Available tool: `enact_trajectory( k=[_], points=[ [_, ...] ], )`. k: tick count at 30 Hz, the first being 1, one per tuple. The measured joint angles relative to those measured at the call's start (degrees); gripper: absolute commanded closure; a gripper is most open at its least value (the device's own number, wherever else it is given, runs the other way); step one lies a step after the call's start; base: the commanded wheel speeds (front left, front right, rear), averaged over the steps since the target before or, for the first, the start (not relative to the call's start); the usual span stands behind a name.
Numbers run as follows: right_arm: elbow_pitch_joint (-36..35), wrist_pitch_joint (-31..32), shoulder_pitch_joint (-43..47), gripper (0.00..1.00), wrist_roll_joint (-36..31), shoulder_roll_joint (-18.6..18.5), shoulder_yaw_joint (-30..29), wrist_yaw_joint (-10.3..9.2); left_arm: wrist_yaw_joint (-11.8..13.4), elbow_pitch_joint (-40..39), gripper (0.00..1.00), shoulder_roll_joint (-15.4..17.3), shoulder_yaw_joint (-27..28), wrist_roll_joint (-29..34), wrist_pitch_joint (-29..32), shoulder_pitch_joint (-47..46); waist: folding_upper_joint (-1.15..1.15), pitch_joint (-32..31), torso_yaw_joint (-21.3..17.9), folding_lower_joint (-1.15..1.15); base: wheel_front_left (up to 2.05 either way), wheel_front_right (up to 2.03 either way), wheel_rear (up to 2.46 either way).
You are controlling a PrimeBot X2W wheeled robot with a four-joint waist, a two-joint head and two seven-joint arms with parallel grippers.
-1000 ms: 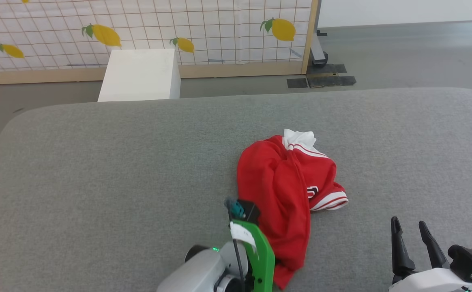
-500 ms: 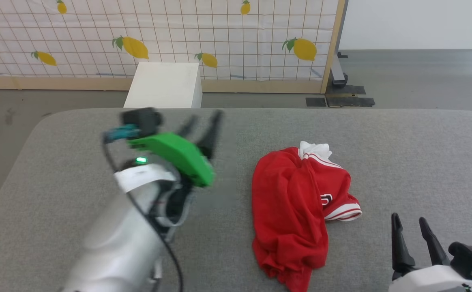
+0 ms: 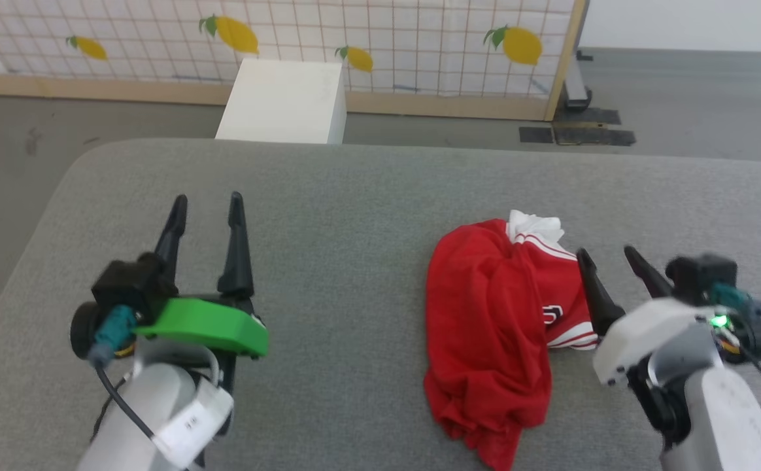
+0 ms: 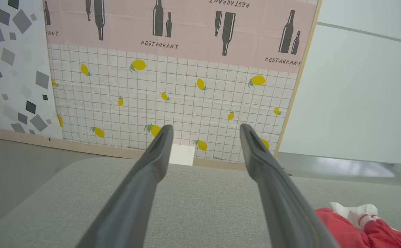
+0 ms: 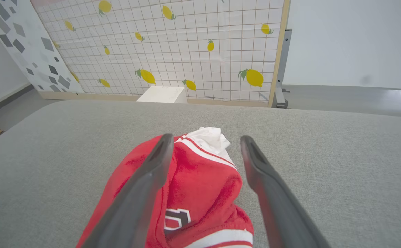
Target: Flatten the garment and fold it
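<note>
The garment point(image 3: 495, 314) lies crumpled in a heap right of centre on the grey padded table point(image 3: 367, 196); it is red, with a white sleeve bunched at its far end and a striped white sleeve at its right. My right gripper point(image 3: 606, 256) hovers open just over the heap's right side, nothing between its fingers. In the right wrist view the garment point(image 5: 200, 179) lies below and between the spread fingers point(image 5: 142, 193). My left gripper point(image 3: 207, 199) stands open well to the left, apart from the cloth. The left wrist view catches the garment point(image 4: 355, 227) at the lower right corner.
A white box point(image 3: 286, 98) stands on the floor beyond the table's far edge, before a lemon-patterned screen point(image 3: 387, 46). Dark floor plates point(image 3: 576, 134) lie at the far right. Bare grey table surface stretches left of the heap and behind it.
My left gripper let go of the garment's near end, swung out left and opened. My right gripper rose and moved in over the heap's right side. The head camera shifted too.
</note>
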Motion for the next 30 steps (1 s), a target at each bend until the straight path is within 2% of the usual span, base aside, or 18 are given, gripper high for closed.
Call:
enact_trajectory(
  k=[3, 8, 17, 18, 19, 20, 26, 30],
  points=[
    [0.85, 6.83, -4.69, 0.0, -1.58, -1.46, 1.97, 0.0, -0.37, -2.98, 0.0, -2.3, 0.59, 5.06, 0.0, 2.97, 0.0, 1.36, 1.22, 0.0, 0.0, 0.0, 0.0],
    [4.0, 18.27, -9.7, 0.0, -2.77, -4.68, 5.63, 0.0, -2.05, -4.41, 0.0, -6.5, 2.26, 9.02, -0.03, 5.27, 0.0, 3.65, 3.53, 0.0, 0.0, 0.0, 0.0],
    [8.05, 29.64, -14.28, 0.0, -2.33, -9.05, 13.46, 0.0, -5.72, -5.46, 0.0, -12.35, 6.19, 13.25, -0.05, 7.77, 0.0, 8.06, 7.4, 0.0, 0.0, 0.0, 0.0],
    [8.12, 30.47, -14.28, 0.09, -1.98, -9.35, 13.77, 0.0, -6.19, -5.43, 0.0, -12.8, 6.6, 13.43, -0.05, 7.89, 0.0, 8.5, 7.77, 0.0, 0.0, 0.0, 0.0],
    [8.08, 30.75, -14.28, 0.69, -1.69, -9.57, 13.85, 0.0, -6.42, -5.39, 0.0, -13.21, 6.94, 13.8, -0.05, 7.95, 0.0, 8.89, 8.1, 0.0, 0.0, 0.0, 0.0],
    [7.91, 30.87, -14.31, 1.0, -1.47, -9.84, 13.97, 0.0, -6.75, -5.38, 0.0, -13.55, 7.32, 14.41, -0.05, 8.0, 0.0, 9.27, 8.36, 0.0, 0.0, 0.0, 0.0],
    [5.75, 28.31, -14.69, 1.0, 0.33, -10.06, 13.9, 0.0, -8.16, -4.9, 0.0, -14.91, 9.47, 15.85, -0.04, 8.55, 0.0, 10.06, 8.2, 0.0, 0.0, 0.0, 0.0],
    [2.12, 25.77, -14.69, 1.0, 1.77, -9.48, 10.68, 0.0, -9.24, -4.36, 0.0, -15.32, 10.5, 16.22, -0.05, 9.01, 0.0, 9.34, 6.88, 0.0, 0.0, 0.0, 0.0]
  ],
)
